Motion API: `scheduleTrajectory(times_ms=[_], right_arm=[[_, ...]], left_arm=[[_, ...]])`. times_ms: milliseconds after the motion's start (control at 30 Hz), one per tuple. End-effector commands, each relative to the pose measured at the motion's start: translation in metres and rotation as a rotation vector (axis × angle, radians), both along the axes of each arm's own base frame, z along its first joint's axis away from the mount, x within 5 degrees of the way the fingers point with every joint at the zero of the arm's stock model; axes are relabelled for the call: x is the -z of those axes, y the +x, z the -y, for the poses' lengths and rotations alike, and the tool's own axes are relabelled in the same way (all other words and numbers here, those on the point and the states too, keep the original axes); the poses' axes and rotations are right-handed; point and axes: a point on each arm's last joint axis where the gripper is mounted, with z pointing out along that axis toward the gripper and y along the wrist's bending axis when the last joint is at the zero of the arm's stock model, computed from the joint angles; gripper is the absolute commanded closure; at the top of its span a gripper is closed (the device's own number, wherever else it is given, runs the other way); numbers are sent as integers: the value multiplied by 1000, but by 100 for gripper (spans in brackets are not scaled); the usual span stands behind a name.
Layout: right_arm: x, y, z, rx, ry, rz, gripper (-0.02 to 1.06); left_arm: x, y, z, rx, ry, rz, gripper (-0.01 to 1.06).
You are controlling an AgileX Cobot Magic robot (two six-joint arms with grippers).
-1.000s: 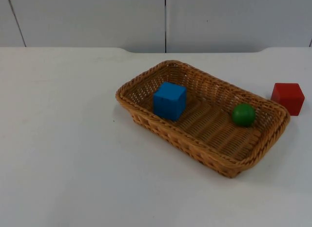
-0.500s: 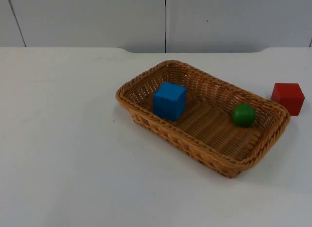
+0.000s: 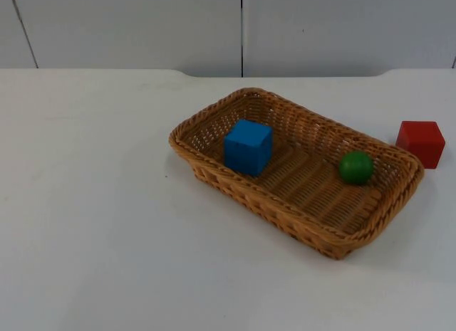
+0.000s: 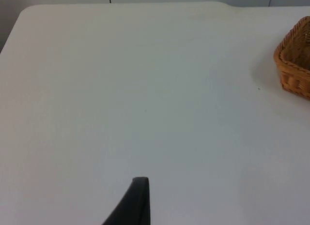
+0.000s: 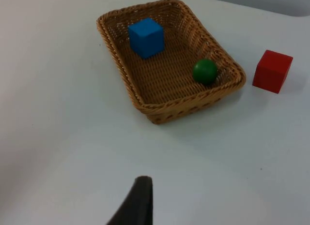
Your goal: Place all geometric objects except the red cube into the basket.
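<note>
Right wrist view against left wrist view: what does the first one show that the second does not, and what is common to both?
The right wrist view alone shows the blue cube and the green ball inside the basket, and the red cube on the table beside it. The left wrist view alone shows a wide bare stretch of the white table. Both share the table, part of the wicker basket, and a black gripper fingertip.

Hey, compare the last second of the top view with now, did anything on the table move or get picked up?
Nothing visibly changed. The blue cube and the green ball lie in the basket as before, and the red cube sits on the table beside it, in the same spot. Nothing was grasped or released.
</note>
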Motion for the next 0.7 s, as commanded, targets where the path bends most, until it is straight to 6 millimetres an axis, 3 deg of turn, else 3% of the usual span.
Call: scheduleTrajectory(times_ms=[0,67,133,667], right_arm=[[0,0,0,-1,-4,19,12],[0,0,0,-1,-4,19,1],[0,0,0,-1,-4,19,-1],[0,0,0,-1,-4,19,-1]], left_arm=[[1,1,0,0,-2,9,0],[1,1,0,5,5,9,0],[1,1,1,6,2,9,0],[1,1,1,5,1,9,0]])
